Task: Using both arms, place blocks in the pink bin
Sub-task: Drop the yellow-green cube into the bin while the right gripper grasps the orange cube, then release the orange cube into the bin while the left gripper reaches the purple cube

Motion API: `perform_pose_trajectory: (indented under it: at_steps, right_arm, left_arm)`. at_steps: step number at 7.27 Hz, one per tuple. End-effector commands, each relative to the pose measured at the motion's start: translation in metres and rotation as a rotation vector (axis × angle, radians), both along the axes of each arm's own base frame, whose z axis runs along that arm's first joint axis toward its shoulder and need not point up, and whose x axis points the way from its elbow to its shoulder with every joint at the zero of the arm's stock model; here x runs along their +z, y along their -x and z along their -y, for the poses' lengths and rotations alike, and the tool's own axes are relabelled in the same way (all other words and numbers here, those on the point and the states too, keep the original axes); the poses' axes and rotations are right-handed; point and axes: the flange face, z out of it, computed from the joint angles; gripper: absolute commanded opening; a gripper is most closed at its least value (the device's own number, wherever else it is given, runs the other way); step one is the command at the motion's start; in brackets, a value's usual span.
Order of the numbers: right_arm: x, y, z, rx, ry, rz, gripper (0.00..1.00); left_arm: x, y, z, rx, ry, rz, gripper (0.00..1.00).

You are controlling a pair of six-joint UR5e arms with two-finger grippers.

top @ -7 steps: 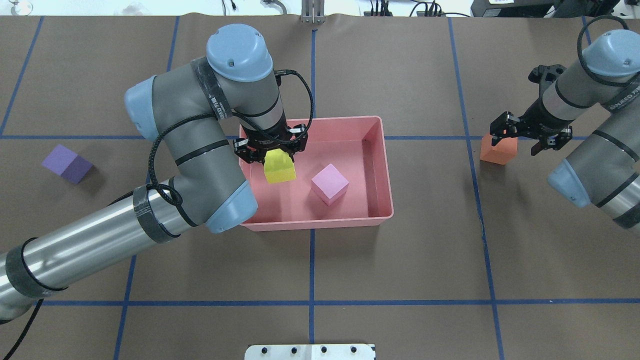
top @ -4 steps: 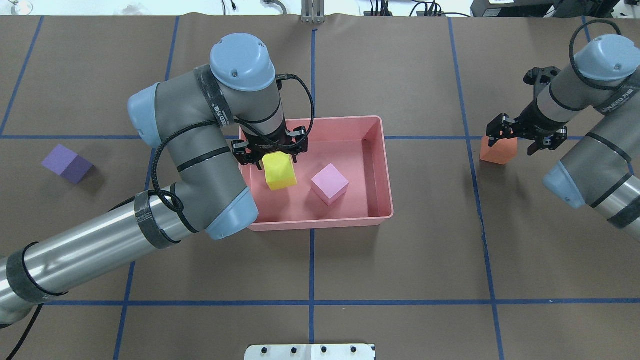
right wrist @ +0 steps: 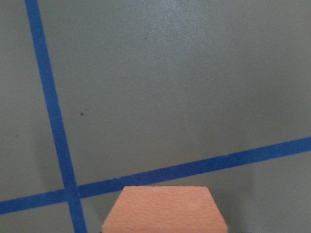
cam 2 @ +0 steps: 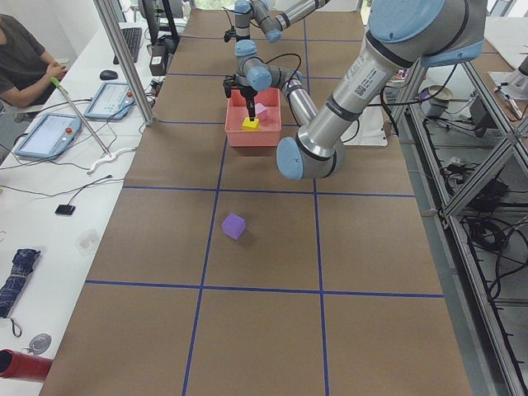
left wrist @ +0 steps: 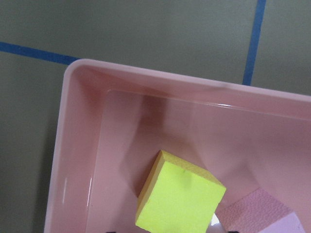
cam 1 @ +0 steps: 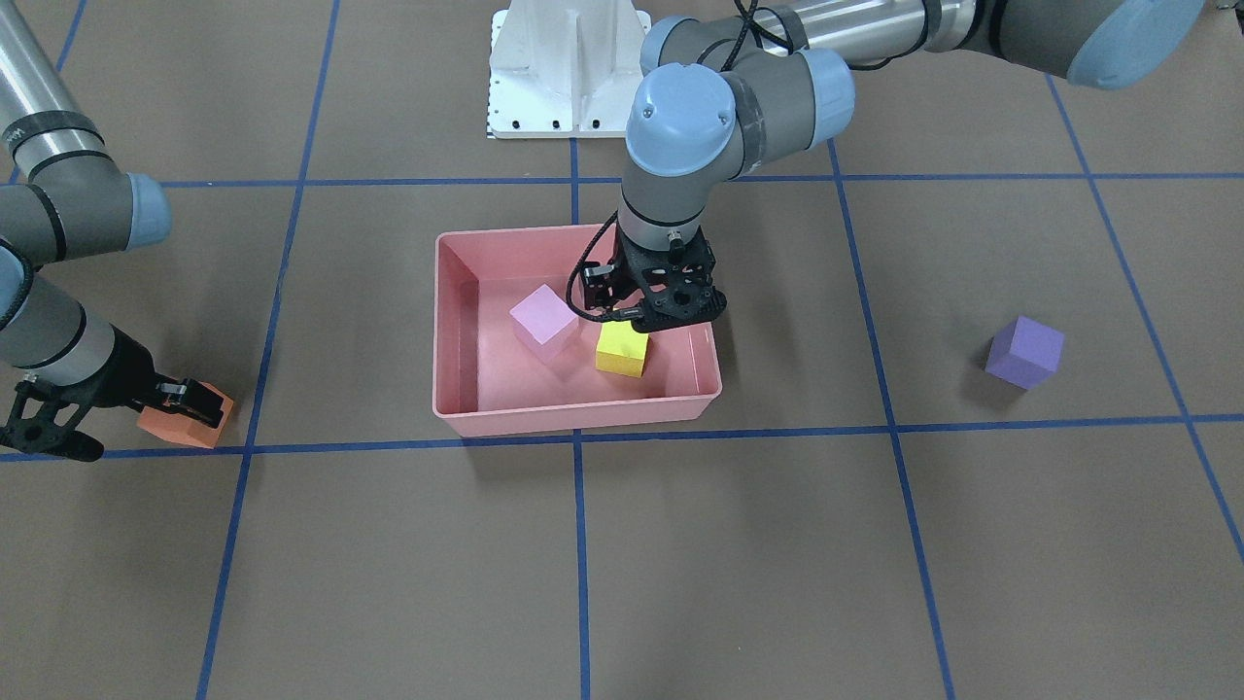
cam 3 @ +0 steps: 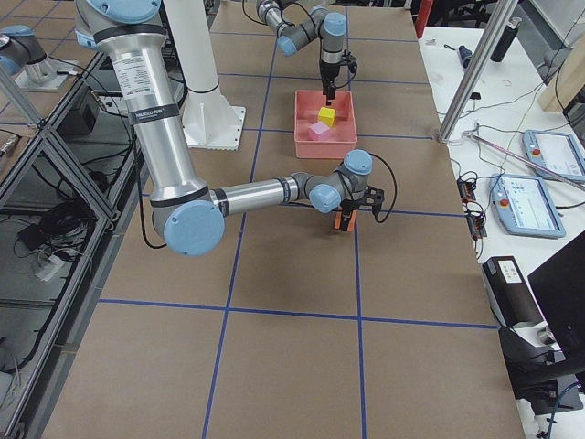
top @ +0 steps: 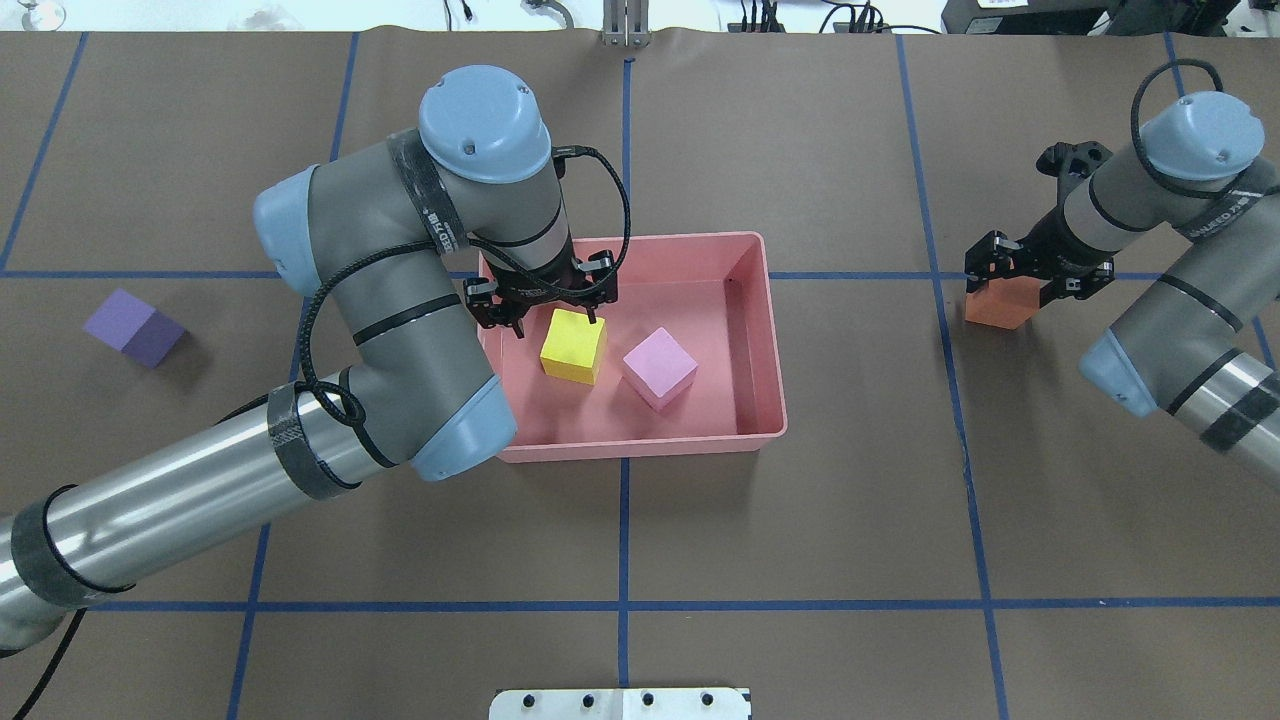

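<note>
The pink bin (top: 640,447) stands mid-table. In it lie the yellow block (top: 573,346) and the light pink block (top: 659,368), side by side and apart. My left gripper (top: 552,312) is open and empty just above the yellow block; the left wrist view shows that block (left wrist: 180,196) free on the bin floor. The orange block (top: 1000,305) sits on the table at the right. My right gripper (top: 1030,283) is open, low over it, one jaw to each side. The purple block (top: 135,327) lies alone far left.
Blue tape lines (top: 623,530) grid the brown table cover. The white pedestal base (cam 1: 569,68) stands at the robot's side of the table. A side desk with tablets (cam 2: 49,136) and a seated person (cam 2: 25,58) runs along the far side.
My left gripper opened and let go of the yellow block, which dropped and now rests flat on the bin floor. My right gripper moved down and in over the orange block.
</note>
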Motion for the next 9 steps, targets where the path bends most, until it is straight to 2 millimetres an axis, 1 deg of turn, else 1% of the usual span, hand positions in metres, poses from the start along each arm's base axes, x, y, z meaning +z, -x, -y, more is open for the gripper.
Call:
perform_pose_trajectory:
  at_steps: [1, 2, 3, 4, 5, 6, 7, 8, 9]
  right_arm:
    - [-0.015, -0.003, -0.001, -0.007, -0.01, 0.035, 0.0]
    - [-0.039, -0.022, 0.005, 0.009, -0.027, 0.074, 0.0]
    - [-0.078, -0.036, 0.008, 0.012, -0.033, 0.117, 0.0]
    - [-0.146, -0.034, 0.016, 0.016, -0.019, 0.109, 0.0]
    - [-0.216, -0.034, 0.013, 0.019, -0.011, 0.104, 0.0]
    - [-0.258, -0.016, 0.0, 0.042, 0.014, 0.132, 0.0]
    - [-0.301, 0.018, -0.009, 0.085, 0.033, 0.154, 0.0]
    - [-0.329, 0.071, -0.03, 0.11, 0.021, 0.135, 0.0]
    - [-0.347, 0.12, -0.054, 0.131, 0.005, 0.114, 0.0]
  left_arm:
    - [0.03, 0.046, -0.023, 0.051, -0.084, -0.017, 0.81]
    - [0.075, 0.092, -0.046, 0.133, -0.187, -0.001, 0.82]
    - [0.122, 0.151, -0.044, 0.167, -0.252, 0.036, 0.84]
    - [0.165, 0.196, -0.03, 0.191, -0.291, 0.092, 0.85]
    - [0.206, 0.235, -0.019, 0.223, -0.33, 0.118, 0.86]
    - [0.248, 0.281, -0.006, 0.269, -0.348, 0.097, 0.86]
    - [0.288, 0.318, 0.016, 0.311, -0.367, 0.073, 0.86]
    - [0.328, 0.338, 0.036, 0.323, -0.365, 0.064, 0.86]
    - [0.354, 0.344, 0.054, 0.298, -0.392, 0.058, 0.86]
